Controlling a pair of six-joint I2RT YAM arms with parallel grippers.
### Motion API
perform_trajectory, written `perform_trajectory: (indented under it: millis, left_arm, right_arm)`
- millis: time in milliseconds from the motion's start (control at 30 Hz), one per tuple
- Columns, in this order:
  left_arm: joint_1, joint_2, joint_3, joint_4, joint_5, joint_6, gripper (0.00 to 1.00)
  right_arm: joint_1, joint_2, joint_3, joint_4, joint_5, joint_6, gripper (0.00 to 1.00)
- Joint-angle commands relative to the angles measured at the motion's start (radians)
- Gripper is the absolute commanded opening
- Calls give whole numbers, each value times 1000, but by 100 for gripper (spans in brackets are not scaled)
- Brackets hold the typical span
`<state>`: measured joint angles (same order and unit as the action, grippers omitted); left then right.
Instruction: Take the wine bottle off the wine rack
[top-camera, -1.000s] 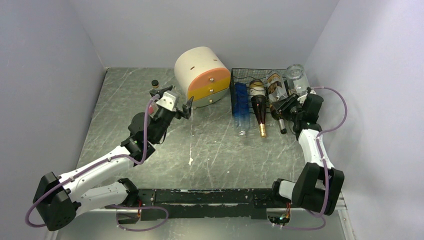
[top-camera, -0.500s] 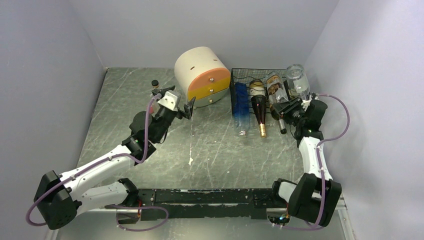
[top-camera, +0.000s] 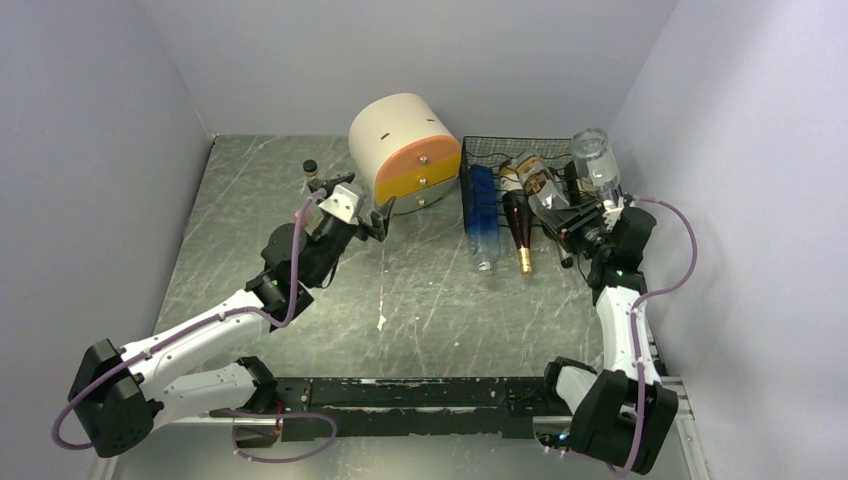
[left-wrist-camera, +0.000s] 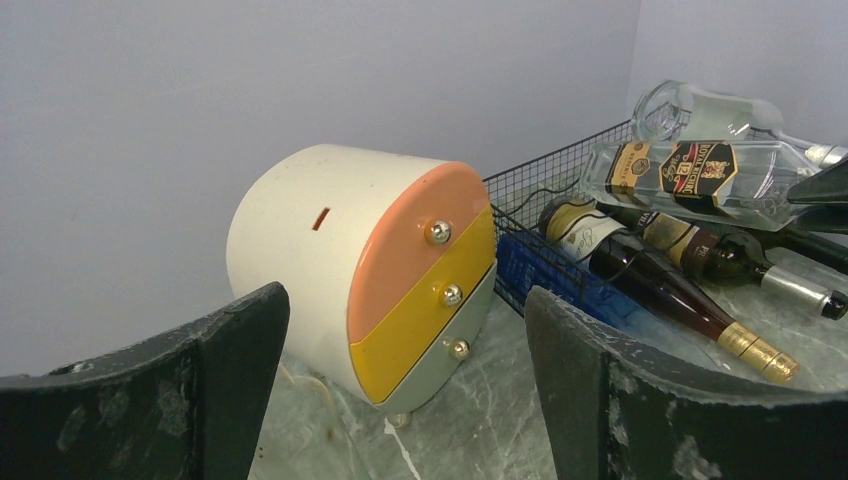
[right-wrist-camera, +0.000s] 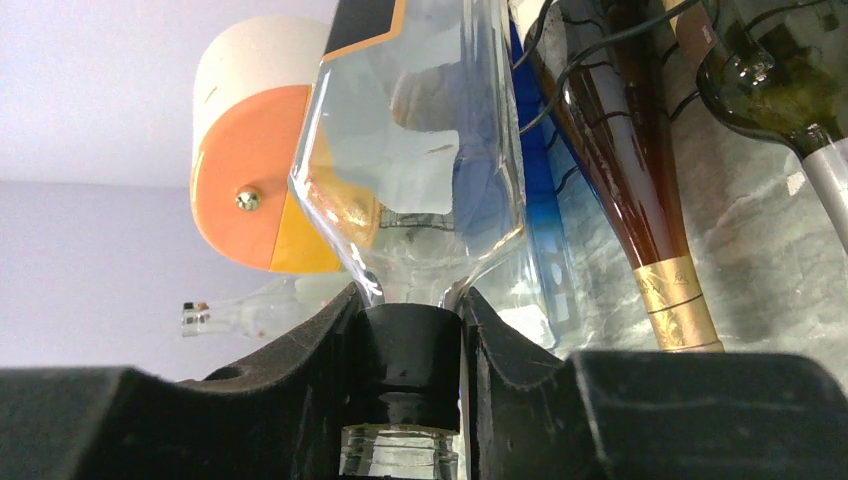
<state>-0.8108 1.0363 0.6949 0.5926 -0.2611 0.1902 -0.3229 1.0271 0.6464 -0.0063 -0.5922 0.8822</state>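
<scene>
Fingers of the left gripper (top-camera: 352, 200) stand spread and empty near the cream-and-orange drawer unit (top-camera: 400, 140). Right of it, the wine rack (top-camera: 490, 150) holds a blue bottle (top-camera: 482, 215) and a dark gold-foiled bottle (top-camera: 517, 215). Above them tilts the clear wine bottle (top-camera: 537, 185), its black-and-gold label (left-wrist-camera: 700, 170) unreadable, its black cap clenched by the right gripper (right-wrist-camera: 410, 340).

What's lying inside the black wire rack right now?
A blue glass bottle, a dark red bottle with gold foil and a dark green bottle. The clear labelled bottle gripped by the right hand hides the black wire rack's shelf beneath it.
</scene>
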Motion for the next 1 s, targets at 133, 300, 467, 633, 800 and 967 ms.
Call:
perform_trajectory:
  millis: [133,300,467,633,800,967]
  left_arm:
    - [-15,6,40,0,32,-18,91]
    - [-22,9,41,-1,30,-10,91]
    - [-25,14,40,1,33,-3,91]
    - [-28,18,43,-5,51,-6,95]
    - [-33,24,47,-12,56,-3,97]
    - [-38,30,50,-16,59,1,97]
  right_arm:
    - [-13,-61,48,97,-36,17,0]
    - [-13,-49,31,165,-100,77,0]
    - [-13,-50,47,204,-163,144,0]
    - [-13,-76,79,125,-153,119,0]
    - [-13,-74,104,57,-203,94,0]
    - [-13,-82,121,22,-278,90,0]
